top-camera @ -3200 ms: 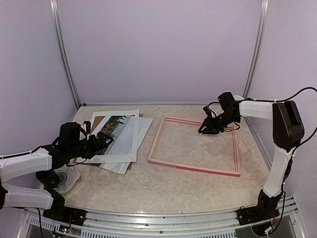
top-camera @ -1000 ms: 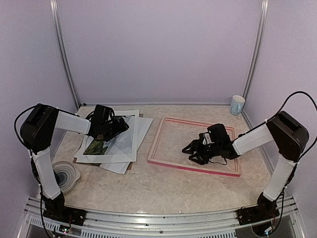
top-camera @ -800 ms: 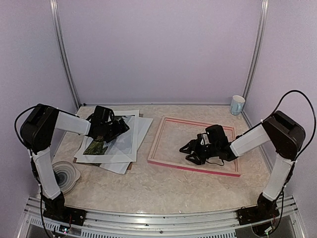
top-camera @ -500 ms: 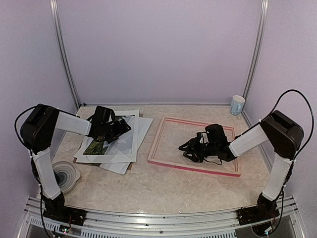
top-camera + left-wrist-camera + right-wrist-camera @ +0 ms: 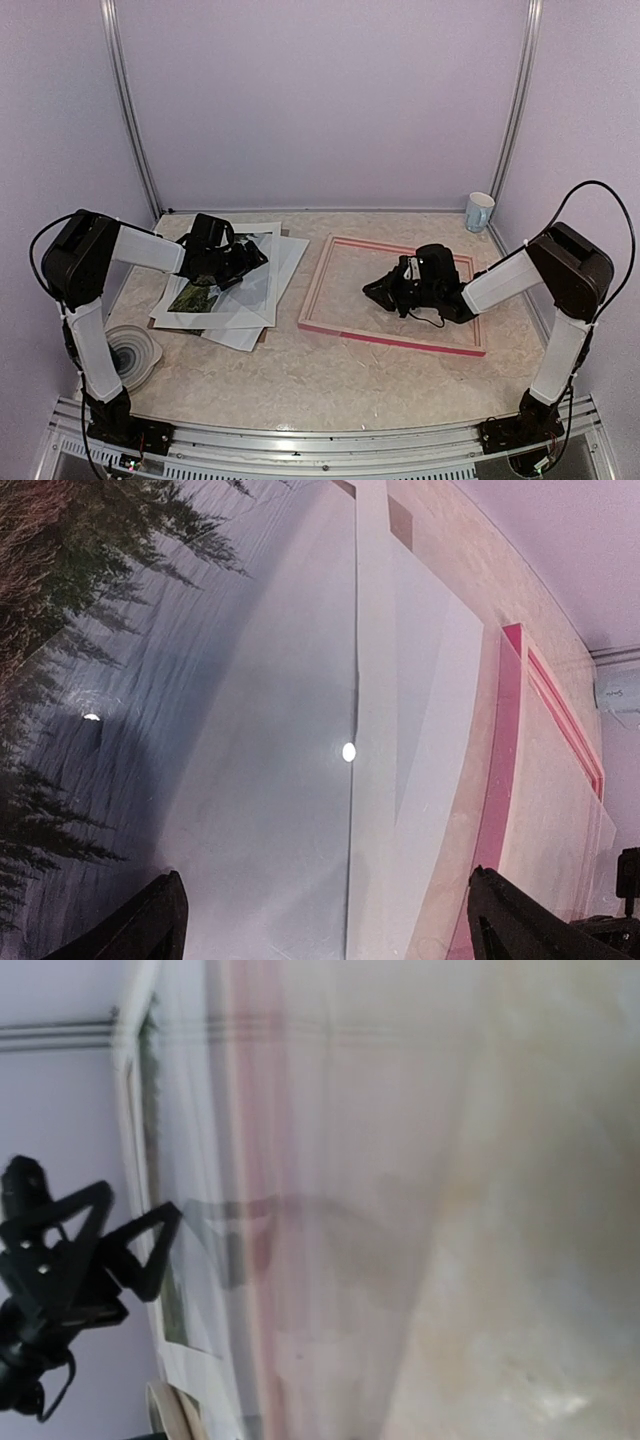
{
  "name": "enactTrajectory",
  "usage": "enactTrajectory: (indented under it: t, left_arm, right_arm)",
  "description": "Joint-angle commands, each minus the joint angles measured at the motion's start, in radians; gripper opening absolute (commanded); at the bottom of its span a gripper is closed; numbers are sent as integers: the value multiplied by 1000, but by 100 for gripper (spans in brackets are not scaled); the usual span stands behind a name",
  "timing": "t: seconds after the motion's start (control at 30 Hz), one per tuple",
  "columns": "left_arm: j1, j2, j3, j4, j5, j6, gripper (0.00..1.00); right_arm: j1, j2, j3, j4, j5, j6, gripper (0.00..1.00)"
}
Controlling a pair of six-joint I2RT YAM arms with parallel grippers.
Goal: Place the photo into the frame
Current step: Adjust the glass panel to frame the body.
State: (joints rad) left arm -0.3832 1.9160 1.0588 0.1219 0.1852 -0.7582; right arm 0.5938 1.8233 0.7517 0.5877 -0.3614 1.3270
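Note:
The photo (image 5: pixel 200 295), with dark green trees and water, lies on the stack of white sheets at the left. It fills the left of the left wrist view (image 5: pixel 90 680). My left gripper (image 5: pixel 250 260) is open and empty, low over the white mat at the photo's right end, with its fingers spread wide (image 5: pixel 324 875). The pink-red frame (image 5: pixel 395 342) lies flat at centre right, and its edge shows in the left wrist view (image 5: pixel 510 750). My right gripper (image 5: pixel 378 295) hovers low inside the frame, is nearly closed and holds nothing. Its fingers do not show in the blurred right wrist view.
A white mat (image 5: pixel 262 290) lies over the photo's edges and loose white sheets lie under it, with a brown board corner (image 5: pixel 157 322) peeking out. A round ridged disc (image 5: pixel 130 352) sits at the near left. A pale mug (image 5: pixel 480 211) stands at the back right by the wall.
My right gripper came from the frame's back right corner into its middle, then slid left and back. My left arm swung over the stack, and the photo shifted toward the near left.

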Motion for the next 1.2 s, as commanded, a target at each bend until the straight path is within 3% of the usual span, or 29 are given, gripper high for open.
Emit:
enactTrajectory:
  t: [0.0, 0.27, 0.7, 1.17]
  left_arm:
    - [-3, -14, 4, 18, 25, -7, 96]
    - [16, -45, 7, 13, 20, 0, 96]
    - [32, -60, 9, 7, 6, 10, 96]
    - [32, -55, 12, 0, -4, 20, 96]
  right_arm:
    - [11, -5, -36, 138, 32, 20, 9]
    - [-37, -12, 14, -8, -61, -79, 6]
    - [-252, -85, 201, -570, -223, -550, 5]
    - [-347, -39, 369, -936, -166, -899, 7]
